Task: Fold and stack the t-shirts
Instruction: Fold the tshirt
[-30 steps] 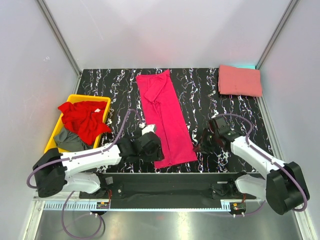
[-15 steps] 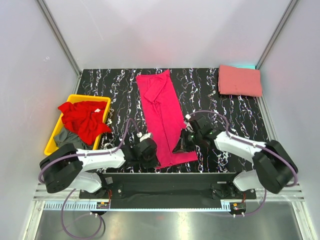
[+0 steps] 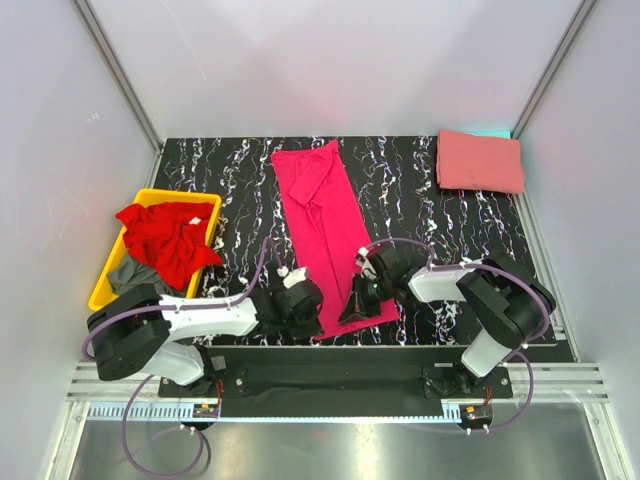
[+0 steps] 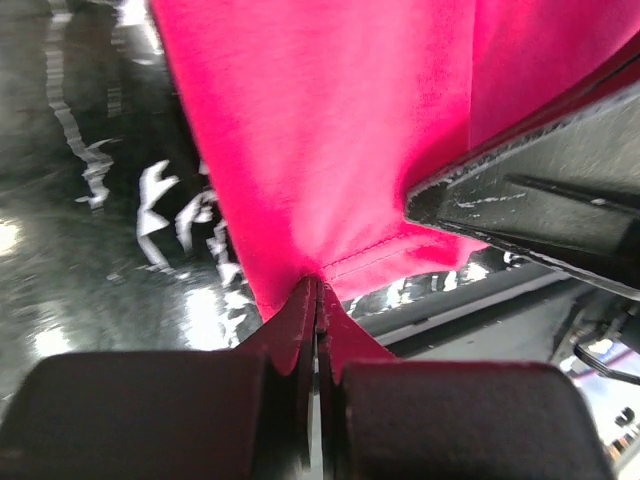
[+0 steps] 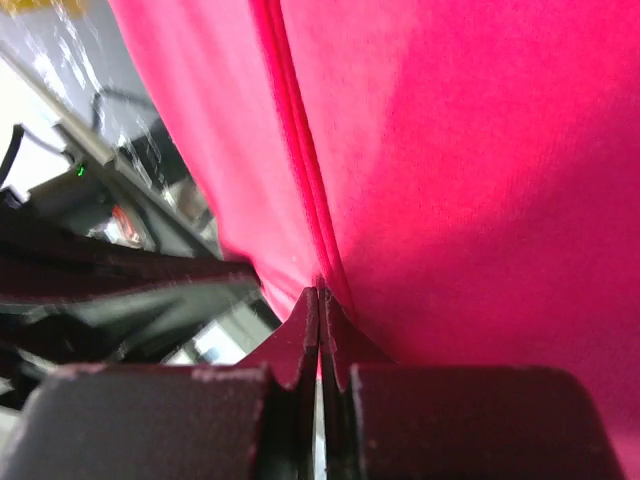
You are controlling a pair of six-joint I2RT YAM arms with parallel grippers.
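We see yellow bin (image 3: 103, 285) at frame left holding red t-shirt (image 3: 165, 240) atop grey t-shirt (image 3: 140, 280). Left gripper (image 4: 317, 285) and right gripper (image 5: 320, 295) clamped tight on magenta t-shirt (image 3: 325, 225) hem.

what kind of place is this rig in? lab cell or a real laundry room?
Likely a lab test cell: plain panel walls on aluminium frame posts enclose a black marbled table holding staged-looking props, a yellow bin and a magenta t-shirt.
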